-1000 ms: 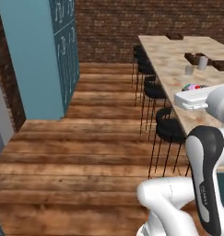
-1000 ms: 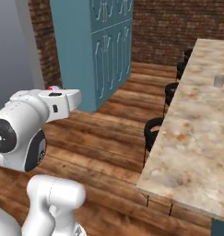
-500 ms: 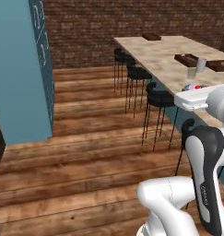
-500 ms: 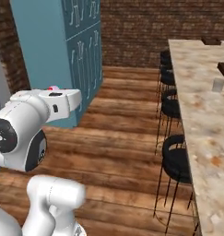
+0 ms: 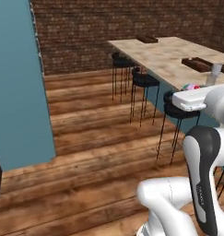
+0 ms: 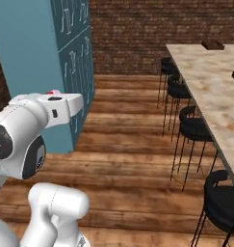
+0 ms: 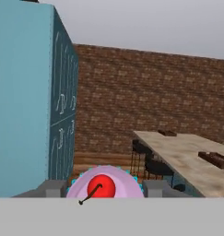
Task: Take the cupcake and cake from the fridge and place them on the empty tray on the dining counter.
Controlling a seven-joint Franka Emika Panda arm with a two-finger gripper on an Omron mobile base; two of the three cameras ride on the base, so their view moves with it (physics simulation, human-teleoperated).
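The gripper (image 7: 102, 190) clasps the cupcake (image 7: 103, 186) between its two fingertips (image 7: 50, 188), pink frosting and red dot facing the hand camera, carried high but tipped on its side while the base faces the dining counter (image 5: 173, 60). Dark trays (image 5: 200, 64) lie on the beige marble top, well apart from the cupcake, with black stools (image 5: 144, 81) along the counter's side; which tray is the empty one cannot be told from here
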